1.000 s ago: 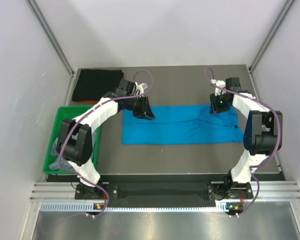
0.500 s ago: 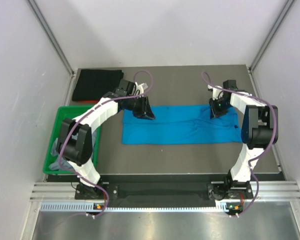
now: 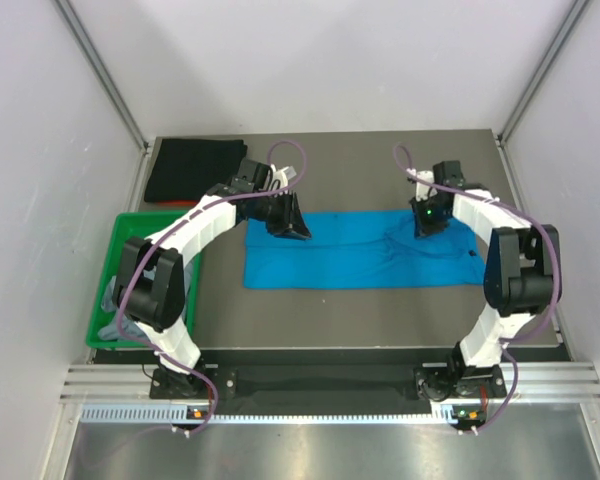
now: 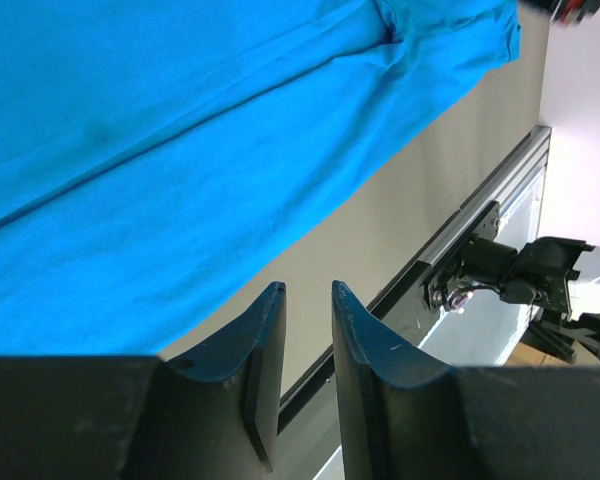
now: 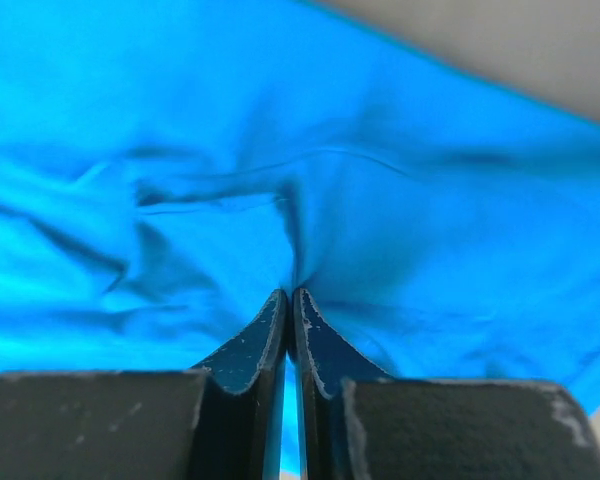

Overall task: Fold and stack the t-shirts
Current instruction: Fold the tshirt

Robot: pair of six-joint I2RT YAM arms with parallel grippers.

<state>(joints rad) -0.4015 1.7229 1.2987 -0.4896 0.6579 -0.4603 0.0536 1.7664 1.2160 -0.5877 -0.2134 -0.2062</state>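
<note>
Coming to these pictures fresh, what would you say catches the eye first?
The blue shirt, laid as a long band across mid-table, stands out at once. The right gripper is shut on a pucker of it near its far right end, while the left gripper hangs open at its left end. A folded black shirt lies in the far left corner, just beyond a green bin.

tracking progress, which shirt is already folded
The black t-shirt, a compact rectangle at the far left corner. The blue t-shirt lies in a long strip; the grey t-shirt is bunched in the green bin.
</note>
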